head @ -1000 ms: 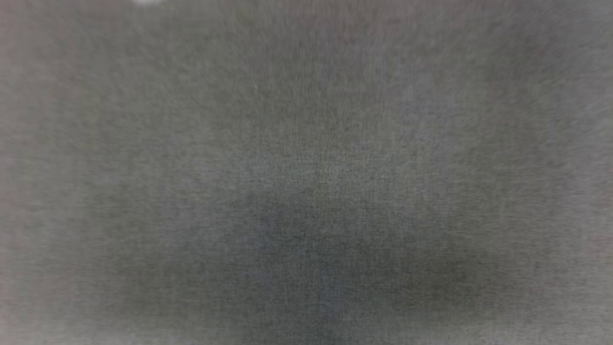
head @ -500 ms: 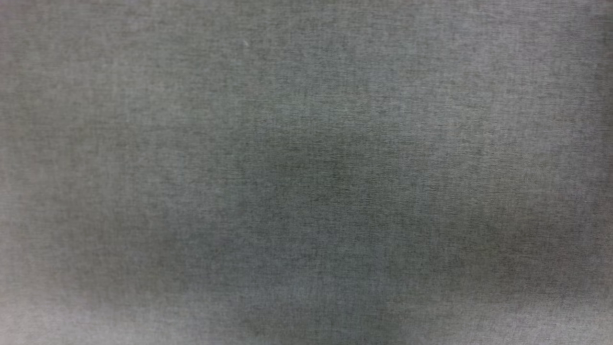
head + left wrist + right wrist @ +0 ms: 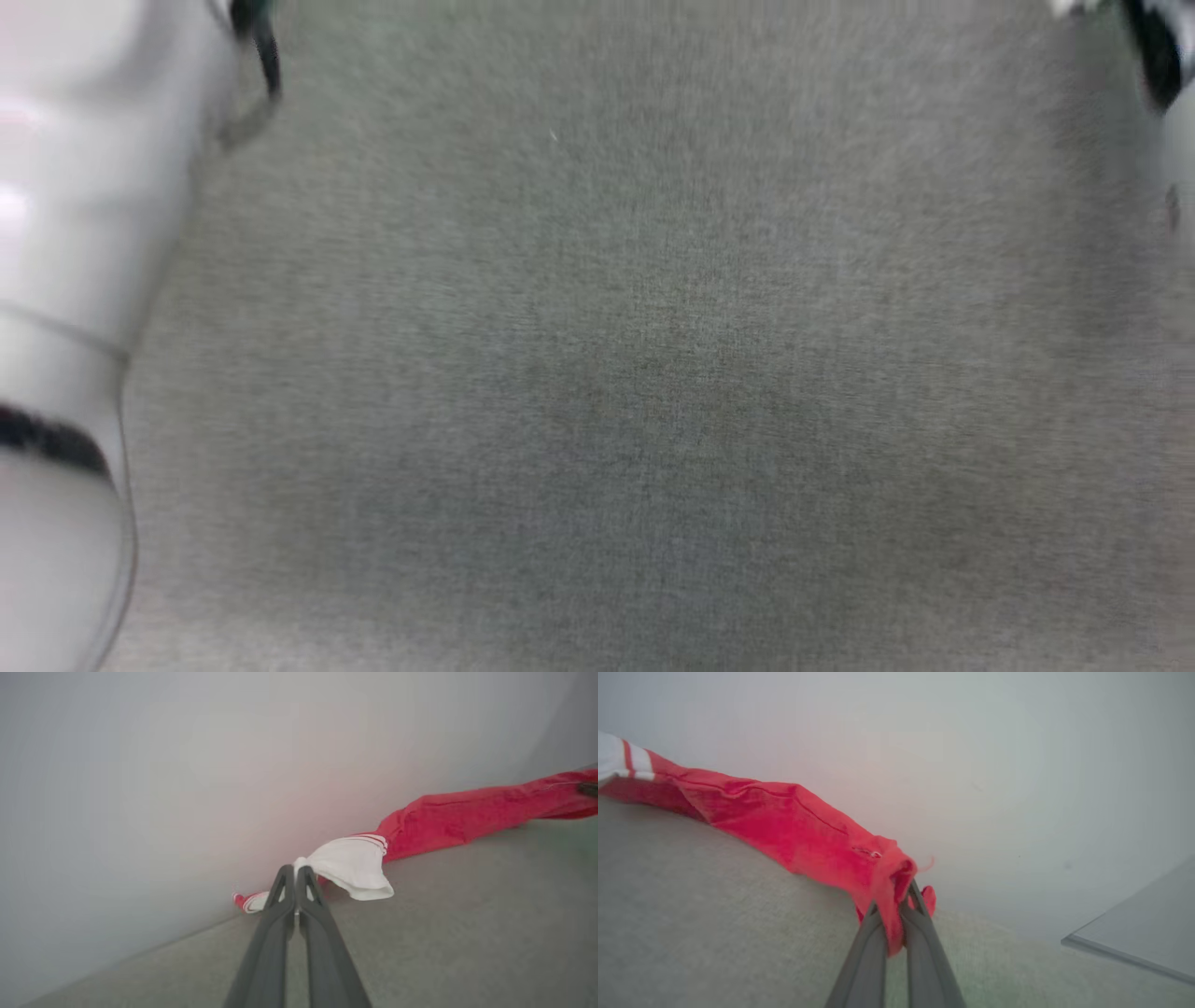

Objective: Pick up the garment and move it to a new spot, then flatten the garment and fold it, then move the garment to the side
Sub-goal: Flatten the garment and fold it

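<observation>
The garment point(image 3: 448, 816) is red with a white sleeve and red-and-white striped trim. It hangs stretched in a band between my two grippers, low over the grey fabric surface point(image 3: 467, 933) and close to a pale wall. My left gripper point(image 3: 295, 870) is shut on the white sleeve end. In the right wrist view the garment point(image 3: 794, 821) runs from the upper left down to my right gripper point(image 3: 896, 900), which is shut on a bunched red edge. In the head view my left forearm point(image 3: 65, 233) sits at the left edge. The numerals are hidden.
A pale wall point(image 3: 187, 765) rises directly behind the garment. A flat grey panel edge point(image 3: 1143, 933) shows at the lower right of the right wrist view. Part of my right arm point(image 3: 1162, 56) sits at the head view's top right, above the grey surface point(image 3: 653, 373).
The head view has shifted over the grey surface. My pale left forearm has come into it at the left and part of my right arm at the top right.
</observation>
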Robot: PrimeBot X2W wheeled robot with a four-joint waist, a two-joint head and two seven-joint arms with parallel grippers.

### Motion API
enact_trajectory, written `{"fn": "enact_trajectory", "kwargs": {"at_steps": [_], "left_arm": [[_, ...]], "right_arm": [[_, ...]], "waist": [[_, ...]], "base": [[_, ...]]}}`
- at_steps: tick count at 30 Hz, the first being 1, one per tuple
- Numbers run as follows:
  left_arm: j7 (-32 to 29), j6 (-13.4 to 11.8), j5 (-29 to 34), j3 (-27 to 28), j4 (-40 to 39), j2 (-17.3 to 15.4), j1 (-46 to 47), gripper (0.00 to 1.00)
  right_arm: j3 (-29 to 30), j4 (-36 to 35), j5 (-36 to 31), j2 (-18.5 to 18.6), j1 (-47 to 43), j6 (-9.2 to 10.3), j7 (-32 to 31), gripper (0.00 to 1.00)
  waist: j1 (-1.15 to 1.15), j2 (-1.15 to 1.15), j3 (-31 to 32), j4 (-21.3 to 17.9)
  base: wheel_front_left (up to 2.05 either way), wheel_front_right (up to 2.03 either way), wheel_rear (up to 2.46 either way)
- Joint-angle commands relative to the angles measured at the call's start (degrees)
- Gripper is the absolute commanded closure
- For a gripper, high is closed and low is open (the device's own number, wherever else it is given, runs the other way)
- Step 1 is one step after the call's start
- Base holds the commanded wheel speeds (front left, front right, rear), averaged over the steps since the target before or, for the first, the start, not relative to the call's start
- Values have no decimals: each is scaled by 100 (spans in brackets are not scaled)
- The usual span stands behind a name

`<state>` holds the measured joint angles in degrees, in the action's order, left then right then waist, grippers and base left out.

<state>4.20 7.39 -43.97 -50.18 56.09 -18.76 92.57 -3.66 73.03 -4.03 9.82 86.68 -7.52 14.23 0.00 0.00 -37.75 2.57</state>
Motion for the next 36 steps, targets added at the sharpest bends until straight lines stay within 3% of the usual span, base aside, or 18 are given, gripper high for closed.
{"fn": "enact_trajectory", "kwargs": {"at_steps": [1, 8, 10, 13, 19, 23, 26, 30, 36], "left_arm": [[-58, 7, -131, -118, -204, -153, -399, 100], [-623, 7, -837, -585, -1579, -1082, -2281, 100], [-722, -150, -986, -639, -2090, -1382, -2923, 100], [-847, -586, -1246, -704, -3137, -1810, -3924, 100], [-773, -1903, -1597, -786, -5321, -2773, -5794, 100], [-573, -2672, -1829, -818, -6275, -3151, -6750, 100], [-353, -3049, -2077, -813, -6719, -3208, -7370, 100], [-70, -3400, -2383, -742, -7022, -3308, -7993, 100], [84, -3678, -2702, -658, -7325, -3443, -8494, 100]], "right_arm": [[-145, 44, 177, 48, -340, 6, -24, 100], [-1202, -24, 1253, 194, -1804, 6, -310, 100], [-1621, -254, 1679, 311, -2381, 6, -417, 100], [-2299, -937, 2392, 753, -3298, 7, -624, 100], [-3128, -2939, 3820, 2188, -5150, 7, -1089, 100], [-3084, -4022, 4359, 2846, -6306, 7, -1312, 100], [-2820, -4631, 4492, 3151, -7056, 7, -1458, 100], [-2362, -5301, 4525, 3196, -8025, 7, -1785, 100], [-1633, -6253, 4558, 3003, -9120, 7, -2457, 100]], "waist": [[0, 0, 1579, 338], [0, 0, 2680, 440], [0, 0, 2954, 461], [0, 0, 3236, 525], [0, 0, 3494, 621], [0, 0, 3525, 648], [0, 0, 3512, 640], [0, 0, 3477, 623], [0, 0, 3349, 604]], "base": [[0, 0, 0], [0, 0, 0], [0, 0, 0], [0, 0, 0], [0, 0, 0], [0, 0, 0], [0, 0, 0], [0, 0, 0], [0, 0, 0]]}}
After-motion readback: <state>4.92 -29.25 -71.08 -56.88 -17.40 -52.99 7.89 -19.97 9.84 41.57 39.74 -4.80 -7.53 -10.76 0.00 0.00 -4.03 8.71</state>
